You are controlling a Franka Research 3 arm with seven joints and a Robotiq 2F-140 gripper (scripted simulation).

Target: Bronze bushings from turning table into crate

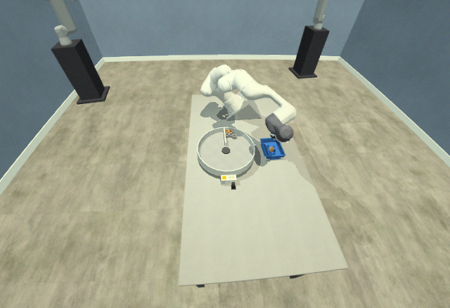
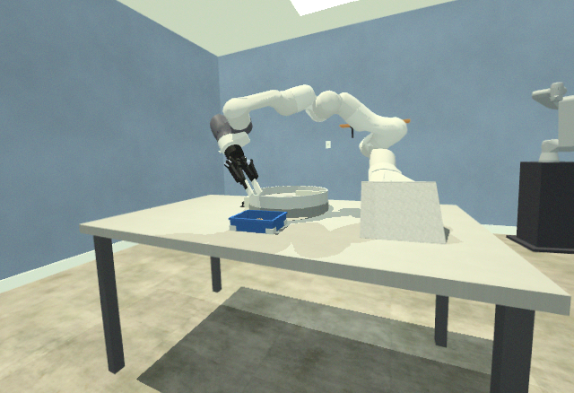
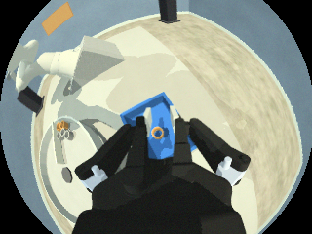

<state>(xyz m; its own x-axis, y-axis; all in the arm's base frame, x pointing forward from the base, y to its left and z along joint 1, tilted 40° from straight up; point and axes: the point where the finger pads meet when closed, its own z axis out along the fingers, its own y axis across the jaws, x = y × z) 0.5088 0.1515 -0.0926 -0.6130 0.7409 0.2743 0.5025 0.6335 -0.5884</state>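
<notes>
My gripper is part open, fingers apart with nothing held between them, above the blue crate. A bronze bushing lies inside the crate; the wrist view shows it as a ring seen between the fingers. The round turning table stands beside the crate. On it, near its rim by the arm's base, bronze bushings lie close to grey steel bushings. Their exact number is too small to tell.
A pale straight bar runs inward from the turning table's rim beside the bushings. A dark hub is at its centre. A small box with a yellow patch stands just outside the rim. The ring wall rises around the turning table.
</notes>
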